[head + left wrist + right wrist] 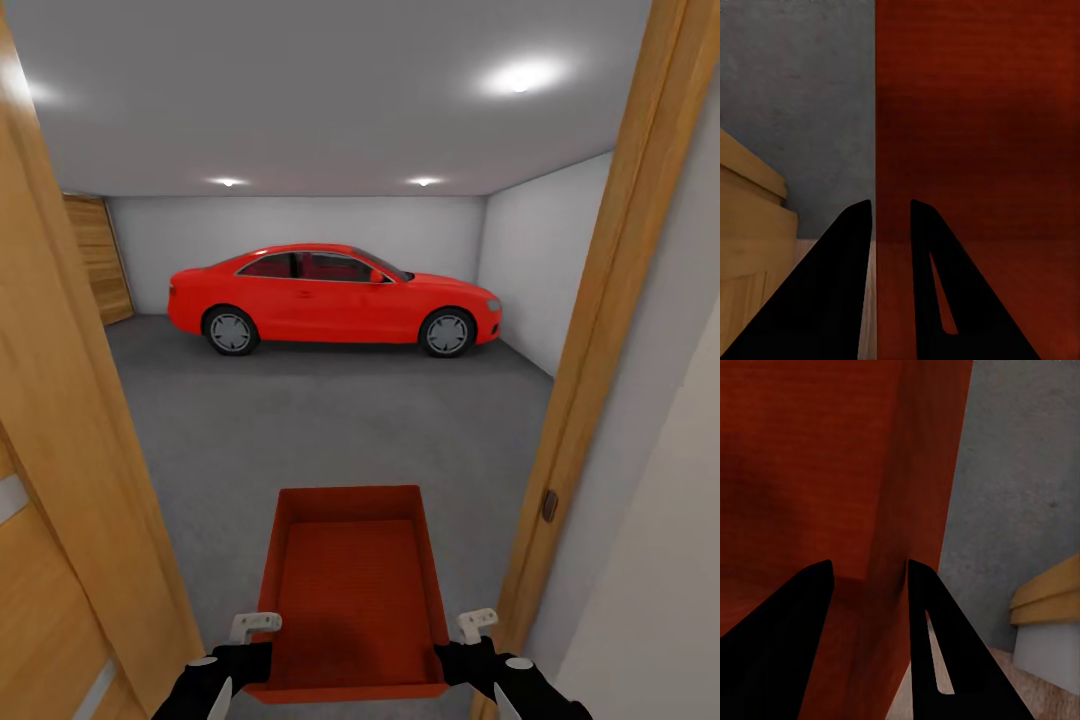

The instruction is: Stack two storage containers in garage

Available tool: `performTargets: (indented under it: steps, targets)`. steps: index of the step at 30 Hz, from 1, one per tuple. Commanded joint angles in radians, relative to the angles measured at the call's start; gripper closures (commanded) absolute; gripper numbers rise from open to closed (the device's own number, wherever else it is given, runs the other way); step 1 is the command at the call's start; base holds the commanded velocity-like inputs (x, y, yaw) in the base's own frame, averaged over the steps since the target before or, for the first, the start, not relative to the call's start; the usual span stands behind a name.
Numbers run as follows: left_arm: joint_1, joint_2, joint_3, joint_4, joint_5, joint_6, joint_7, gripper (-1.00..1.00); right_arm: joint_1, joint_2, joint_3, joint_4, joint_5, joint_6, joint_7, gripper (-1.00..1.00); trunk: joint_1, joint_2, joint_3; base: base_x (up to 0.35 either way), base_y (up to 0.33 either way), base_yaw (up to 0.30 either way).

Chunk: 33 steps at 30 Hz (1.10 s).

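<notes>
An orange-red bin (352, 590) hung level in a doorway, held between the two tools, with its open top upward and its far end reaching out over the garage floor (330, 420). The left tool (245, 650) was clamped on the bin's left wall near the near corner; in the left wrist view its two dark fingers (832, 292) stood close together with the thin wall's edge running between them, the bin's inside (975, 120) on one side and grey concrete (795, 112) on the other. The right tool (470, 645) gripped the right wall at the matching spot, and in the right wrist view its fingers (930, 637) straddled that wall (892, 510), narrow around it. The bin sat between a wooden door (60, 480) on its left and a wooden door frame (610, 330) on its right, close to both but touching neither as far as could be told. Well beyond the bin, across the grey floor, a red car (335, 298) stood side-on against the white back wall (300, 225). Wooden panelling (98, 258) showed in the far left corner beyond the bin, and ceiling lights (520, 78) glowed above.
</notes>
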State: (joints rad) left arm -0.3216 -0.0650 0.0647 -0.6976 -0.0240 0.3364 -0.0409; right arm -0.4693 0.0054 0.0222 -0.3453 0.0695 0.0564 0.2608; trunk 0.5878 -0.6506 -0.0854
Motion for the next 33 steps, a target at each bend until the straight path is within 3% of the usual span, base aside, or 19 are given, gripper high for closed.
performTargets:
  steps: [1,21,33]
  targets:
    - [-0.001,0.020,0.009,0.000,-0.027,0.006,0.019,1.00,0.000,-0.001,0.021,-0.004,-0.010,-0.035,0.091,1.00,0.000,-0.002,-0.002,0.037,0.021,0.000]
    - [-0.001,0.019,0.009,0.000,-0.027,0.006,0.019,1.00,0.000,-0.001,0.021,-0.004,-0.010,-0.035,0.090,1.00,0.000,-0.002,-0.002,0.034,0.031,0.000]
    - [-0.001,0.019,0.009,0.000,-0.027,0.006,0.019,1.00,0.000,-0.001,0.021,-0.004,-0.010,-0.035,0.090,1.00,0.000,-0.002,-0.002,0.299,0.000,0.000]
